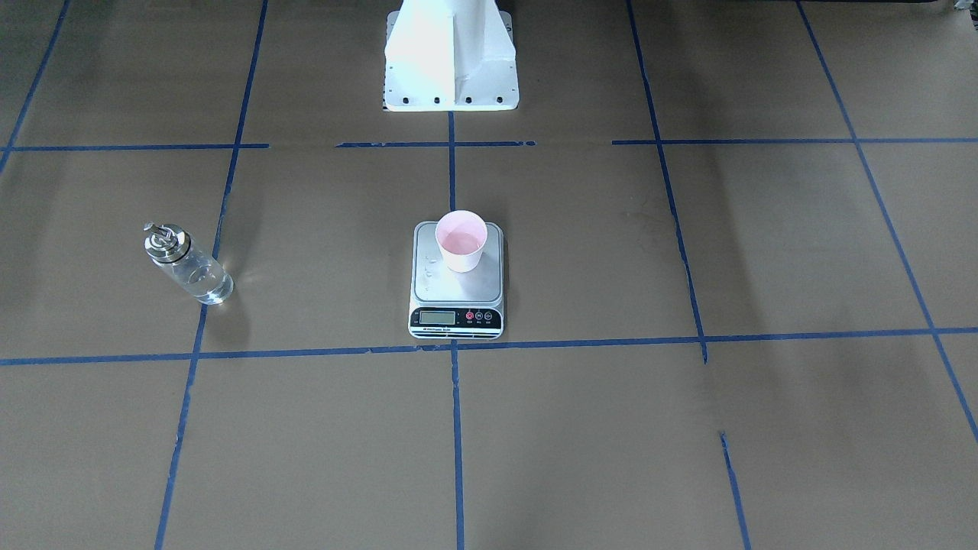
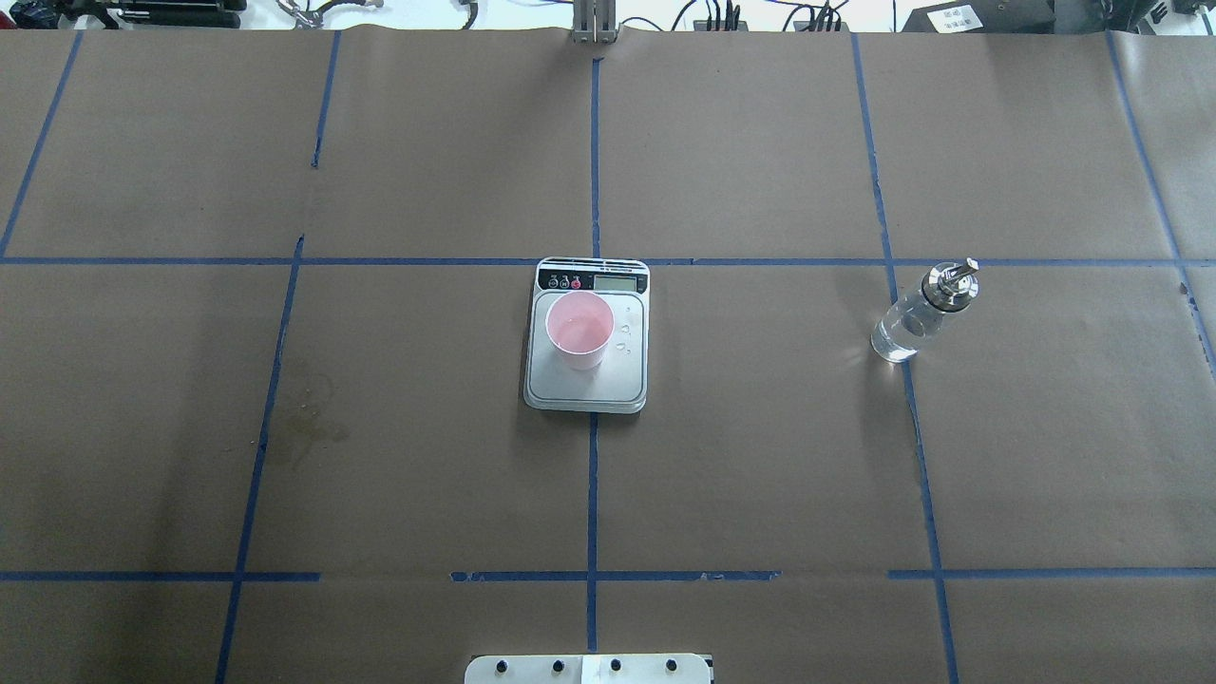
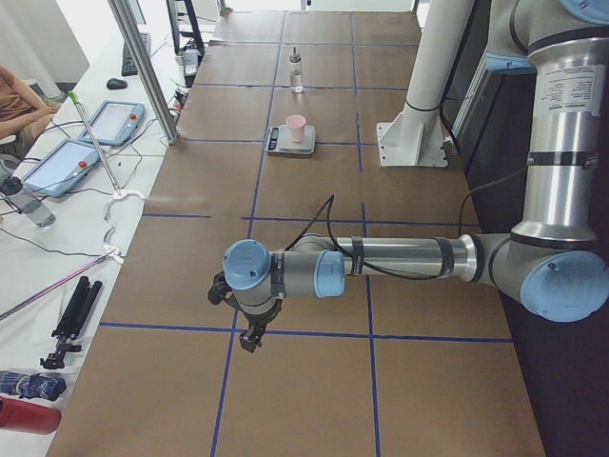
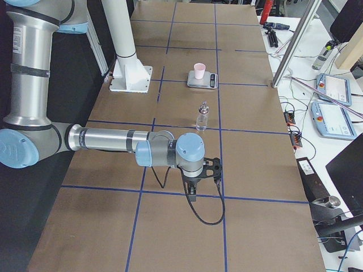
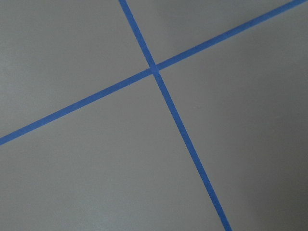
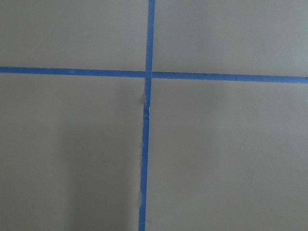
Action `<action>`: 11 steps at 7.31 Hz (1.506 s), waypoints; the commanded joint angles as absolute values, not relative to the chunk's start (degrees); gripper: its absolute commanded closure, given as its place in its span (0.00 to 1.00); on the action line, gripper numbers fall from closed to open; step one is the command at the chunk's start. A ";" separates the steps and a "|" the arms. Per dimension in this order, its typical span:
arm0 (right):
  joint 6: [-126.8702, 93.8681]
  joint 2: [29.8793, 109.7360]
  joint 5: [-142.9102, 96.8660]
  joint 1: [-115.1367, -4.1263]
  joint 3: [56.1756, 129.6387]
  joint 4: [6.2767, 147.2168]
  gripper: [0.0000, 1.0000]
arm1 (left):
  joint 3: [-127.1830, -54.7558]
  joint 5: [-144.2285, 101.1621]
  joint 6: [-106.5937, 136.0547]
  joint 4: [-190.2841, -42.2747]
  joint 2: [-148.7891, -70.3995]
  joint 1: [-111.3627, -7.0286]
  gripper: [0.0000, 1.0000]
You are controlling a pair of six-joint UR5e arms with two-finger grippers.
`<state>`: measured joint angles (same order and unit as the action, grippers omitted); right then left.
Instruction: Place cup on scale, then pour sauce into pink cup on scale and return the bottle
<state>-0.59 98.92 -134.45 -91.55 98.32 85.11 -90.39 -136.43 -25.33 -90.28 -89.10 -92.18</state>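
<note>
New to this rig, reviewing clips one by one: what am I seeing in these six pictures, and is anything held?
This is a robot with two jointed arms, each ending in a two-finger gripper, at a paper-covered table marked with blue tape. Two pictures look down on the table: one from behind the robot, one facing it. Two look along it from the ends; there the left gripper and right gripper hang over bare paper, away from the objects, holding nothing; open or shut, I cannot tell. The last two are wrist cameras, showing only paper and tape. Mid-table, a pink cup stands on a kitchen scale. A glass bottle of clear liquid stands upright toward the robot's right.
</note>
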 commanded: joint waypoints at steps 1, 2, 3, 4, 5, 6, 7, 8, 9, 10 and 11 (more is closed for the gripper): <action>-1.05 98.88 -134.47 -91.49 98.35 85.08 0.00 | -91.57 -136.15 -22.78 -92.90 -89.03 -93.86 0.00; -0.97 98.88 -134.39 -91.49 98.35 85.08 0.00 | -92.97 -136.14 -20.68 -92.90 -88.95 -93.95 0.00; -0.97 98.88 -134.30 -91.49 98.26 85.08 0.00 | -93.77 -136.06 -17.70 -92.99 -89.03 -93.96 0.00; -0.97 98.88 -134.30 -91.49 98.26 85.08 0.00 | -94.30 -135.88 -14.53 -92.90 -89.38 -93.87 0.00; -0.97 98.88 -134.21 -91.49 98.26 85.08 0.00 | -94.39 -132.66 -11.28 -92.90 -89.56 -93.87 0.00; -0.97 98.88 -134.21 -91.49 98.26 85.08 0.00 | -94.31 -131.06 -8.81 -92.99 -89.21 -93.87 0.00; -0.97 98.79 -134.21 -91.49 98.26 85.08 0.00 | -94.39 -131.13 -8.44 -94.55 -88.60 -93.87 0.00; -1.05 98.79 -134.21 -91.49 98.26 85.08 0.00 | -93.87 -131.13 -5.65 -96.66 -88.59 -93.87 0.00; -1.05 98.79 -134.21 -91.49 98.26 85.08 0.00 | -93.87 -131.05 -4.15 -97.29 -88.51 -93.78 0.00; -0.97 98.70 -134.21 -91.49 98.17 85.08 0.00 | -94.04 -131.22 -4.04 -97.38 -88.51 -93.78 0.00; -0.97 98.44 -134.12 -91.49 98.17 85.17 0.00 | -94.04 -131.22 -4.04 -97.38 -88.51 -93.69 0.00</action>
